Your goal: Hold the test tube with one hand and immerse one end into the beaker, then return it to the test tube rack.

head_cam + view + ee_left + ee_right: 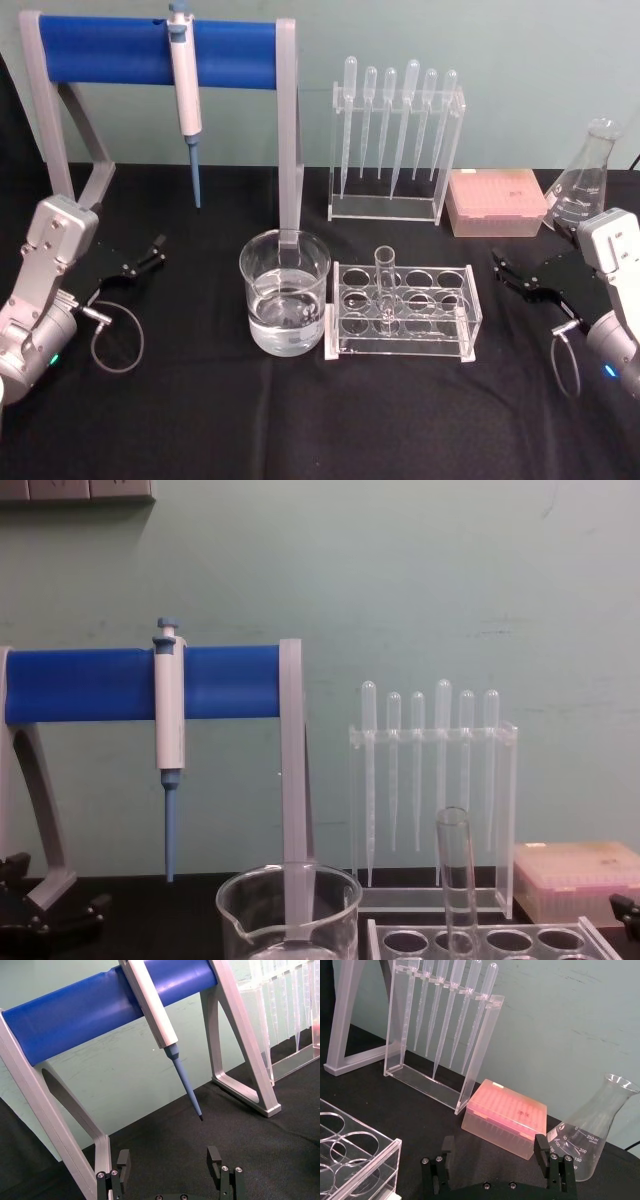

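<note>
Left gripper (146, 255) sits by the desk's (200, 420) left edge, fingers released, holding nothing. We count one beaker (285, 295), touching the rack (472, 312), and one test tube (385, 285) upright in the rack's second hole from the left. Bare desk in front. Right gripper (503, 268) sits near the right edge, fingers released.

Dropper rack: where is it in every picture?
Head view: dropper rack at the back, right of centre.
Left wrist view: dropper rack at the upper right edge.
Right wrist view: dropper rack in the upper left.
Chest view: dropper rack right of centre.
Shared landmark: the grey stand leg beside it.
</note>
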Tool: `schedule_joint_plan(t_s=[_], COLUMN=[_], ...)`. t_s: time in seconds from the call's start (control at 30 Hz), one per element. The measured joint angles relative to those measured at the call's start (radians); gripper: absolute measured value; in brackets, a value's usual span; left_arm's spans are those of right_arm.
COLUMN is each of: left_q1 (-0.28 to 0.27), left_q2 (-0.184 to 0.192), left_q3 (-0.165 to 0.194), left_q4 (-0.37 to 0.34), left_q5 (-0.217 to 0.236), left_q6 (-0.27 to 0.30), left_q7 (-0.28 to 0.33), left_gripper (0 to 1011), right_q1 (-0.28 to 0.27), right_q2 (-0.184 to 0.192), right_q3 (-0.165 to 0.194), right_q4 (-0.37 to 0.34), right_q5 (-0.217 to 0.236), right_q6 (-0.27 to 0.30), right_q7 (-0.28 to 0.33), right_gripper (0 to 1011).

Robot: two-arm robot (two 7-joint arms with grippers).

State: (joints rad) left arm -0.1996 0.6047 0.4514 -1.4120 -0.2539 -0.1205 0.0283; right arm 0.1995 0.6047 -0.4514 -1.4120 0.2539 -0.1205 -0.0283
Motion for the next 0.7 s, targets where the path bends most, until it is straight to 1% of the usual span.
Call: schedule_joint_plan(t_s=[0.7], left_q1=[0.0], left_q2=[0.0], left_q3=[0.0], left_q4=[0.0], left_q5=[0.0], left_q6=[0.0], left_q7=[0.0], left_gripper=[1000], right_q1=[0.0], right_q2=[0.0], right_q3=[0.0], right_q4=[0.0], right_q5=[0.0], right_q6=[0.0], right_q7=[0.0], right_gripper=[1002])
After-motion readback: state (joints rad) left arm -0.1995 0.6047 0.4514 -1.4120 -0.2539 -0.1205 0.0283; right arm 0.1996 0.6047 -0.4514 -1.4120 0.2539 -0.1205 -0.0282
